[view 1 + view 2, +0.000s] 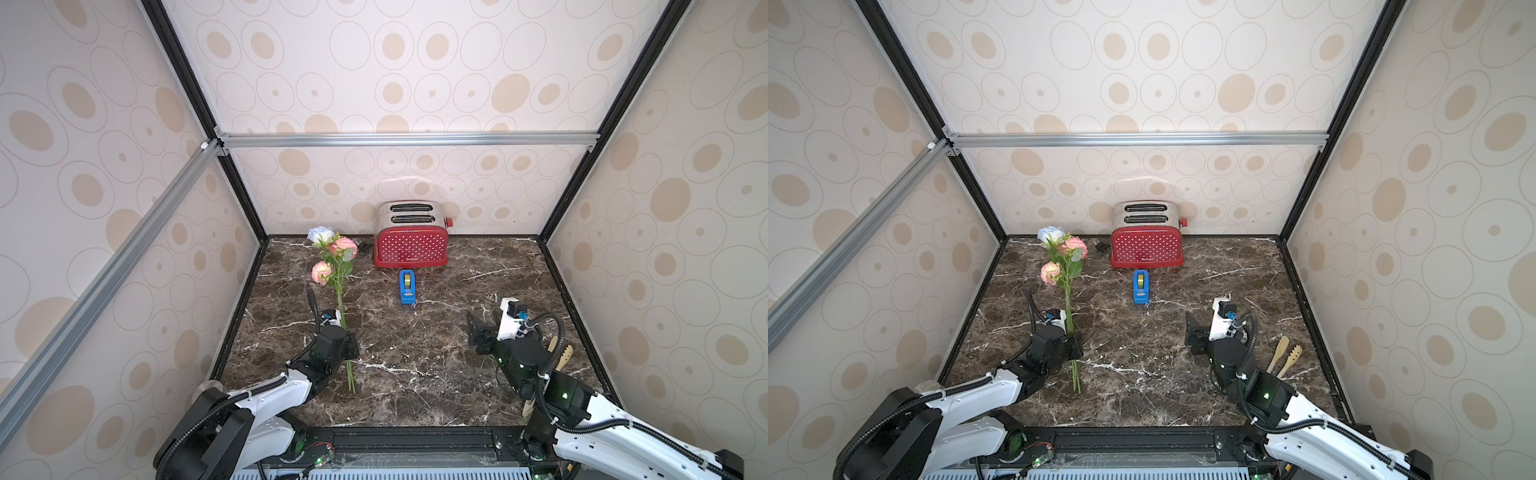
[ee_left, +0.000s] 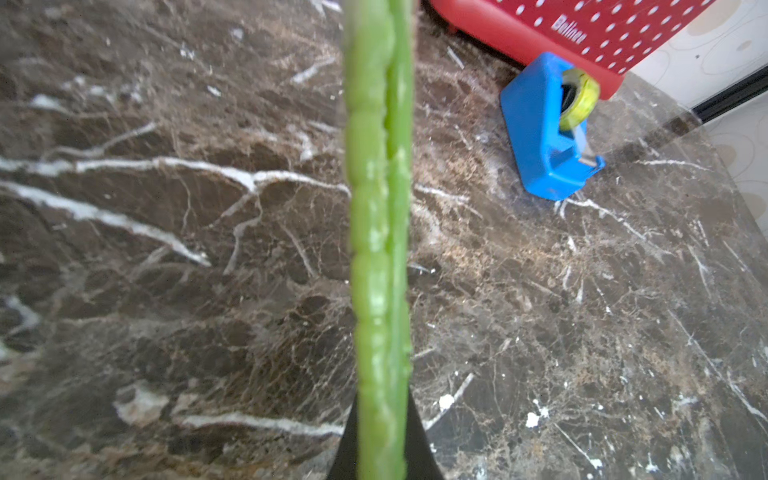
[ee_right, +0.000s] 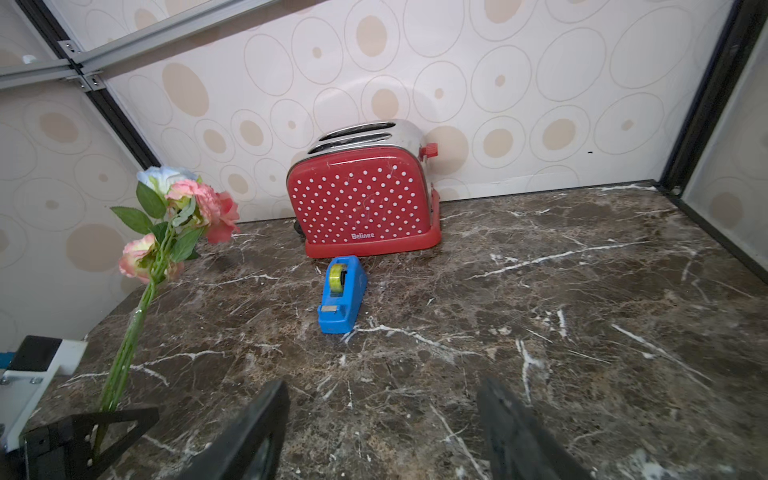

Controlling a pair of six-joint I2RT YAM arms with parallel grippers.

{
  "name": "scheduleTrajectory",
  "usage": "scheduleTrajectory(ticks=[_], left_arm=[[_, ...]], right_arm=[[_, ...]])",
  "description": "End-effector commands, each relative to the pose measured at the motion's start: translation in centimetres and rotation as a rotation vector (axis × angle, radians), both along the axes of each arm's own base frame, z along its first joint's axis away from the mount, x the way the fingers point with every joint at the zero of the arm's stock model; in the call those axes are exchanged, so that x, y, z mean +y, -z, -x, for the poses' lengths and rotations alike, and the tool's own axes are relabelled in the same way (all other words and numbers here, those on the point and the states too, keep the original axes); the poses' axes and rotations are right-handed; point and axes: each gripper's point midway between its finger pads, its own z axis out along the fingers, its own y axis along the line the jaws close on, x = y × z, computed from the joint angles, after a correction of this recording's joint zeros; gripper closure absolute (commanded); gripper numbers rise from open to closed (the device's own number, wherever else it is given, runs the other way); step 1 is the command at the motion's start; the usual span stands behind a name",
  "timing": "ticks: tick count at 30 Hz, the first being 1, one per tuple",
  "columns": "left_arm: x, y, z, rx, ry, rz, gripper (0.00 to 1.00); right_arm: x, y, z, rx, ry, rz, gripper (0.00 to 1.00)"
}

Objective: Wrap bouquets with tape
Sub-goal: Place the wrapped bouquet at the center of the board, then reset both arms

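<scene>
though no tape is on the stems yet, entries run as follows: bouquet, near the left edge of the surface, blooms raised toward the back corner, stems clamped partway down in the left pincer, likely so a bare stretch of stem is offered for wrapping; right pincer, jaws apart and empty, facing the tape dispenser (probably readied to draw a strip); tape dispenser, just in front of the toaster, cutter end toward the arms; open room, bare marble between both arms; wooden utensils, by the right edge, off the likely route
</scene>
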Motion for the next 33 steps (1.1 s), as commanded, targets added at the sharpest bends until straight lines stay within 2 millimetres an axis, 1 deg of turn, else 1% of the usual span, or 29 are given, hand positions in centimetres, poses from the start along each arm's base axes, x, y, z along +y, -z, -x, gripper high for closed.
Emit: scheduleTrajectory(ticks=[1,3,4,5,7,8,9,10,11,12,14,16,17,18,21,23,25,26,28,29,31,33], left_arm=[[-0.2,0.3,-0.4,0.012,-0.031,0.043,1.0],[-0.2,1.1,-0.1,0.034,-0.027,0.036,1.0],[-0.1,1.3,-0.1,0.04,-0.028,0.034,0.97],[-0.1,1.5,0.0,0.047,-0.025,0.031,0.92],[-0.1,1.6,0.1,0.052,-0.026,0.032,0.78],[-0.2,1.6,0.1,0.053,-0.025,0.032,0.7],[-0.1,1.5,0.1,0.05,-0.027,0.034,0.6],[0.0,1.4,0.0,0.045,-0.033,0.035,0.48],[0.0,1.0,-0.1,0.034,-0.035,0.032,0.38],[0.1,0.6,-0.3,0.023,-0.037,0.022,0.3],[0.6,-0.7,-0.7,-0.011,-0.044,-0.01,0.18],[0.9,-2.3,-1.2,-0.052,-0.042,-0.049,0.1],[1.1,-3.6,-1.5,-0.085,-0.044,-0.067,0.04],[1.4,-4.8,-1.8,-0.12,-0.046,-0.089,0.01],[2.4,-9.5,-2.8,-0.266,-0.069,-0.156,0.01],[2.9,-13.2,-3.4,-0.403,-0.072,-0.207,0.01],[4.0,-16.4,-3.9,-0.52,-0.117,-0.26,0.01],[4.8,-17.5,-4.0,-0.56,-0.154,-0.293,0.01],[6.6,-19.0,-4.4,-0.623,-0.237,-0.363,0.01],[7.8,-19.4,-4.5,-0.642,-0.294,-0.392,0.01],[9.8,-19.3,-4.9,-0.655,-0.378,-0.432,0.01],[12.0,-18.6,-5.6,-0.645,-0.457,-0.449,0.01]], right_arm=[[-1.9,0.9,0.4,0.008,0.058,0.069,0.26],[-2.3,0.9,0.5,0.007,0.07,0.09,0.26],[-2.5,0.9,0.5,0.007,0.077,0.102,0.26],[-2.7,0.9,0.5,0.007,0.082,0.114,0.26],[-2.8,0.9,0.5,0.005,0.083,0.129,0.25],[-2.8,0.8,0.5,0.002,0.082,0.133,0.25],[-2.7,0.8,0.5,0.0,0.078,0.135,0.25],[-2.7,0.8,0.5,0.0,0.074,0.14,0.25],[-2.6,0.5,0.6,-0.001,0.069,0.138,0.25],[-2.5,0.1,0.6,-0.001,0.064,0.132,0.25],[-2.5,-0.6,0.7,0.005,0.06,0.139,0.25],[-2.3,-1.4,0.7,0.001,0.045,0.172,0.24],[-2.1,-1.7,0.5,-0.008,0.038,0.197,0.24],[-2.1,-1.9,0.4,-0.018,0.042,0.217,0.24],[-2.5,-2.5,-0.6,-0.055,0.102,0.299,0.24],[-2.4,-2.7,-1.5,-0.074,0.12,0.329,0.22],[-2.4,-2.1,-2.9,-0.059,0.112,0.335,0.22],[-3.0,-1.5,-3.9,-0.036,0.122,0.317,0.22],[-4.0,-0.4,-5.6,0.001,0.128,0.28,0.22],[-4.6,0.0,-6.4,0.014,0.14,0.263,0.22],[-5.9,1.1,-7.8,0.041,0.176,0.257,0.22],[-7.0,2.2,-9.1,0.054,0.2,0.278,0.21]])
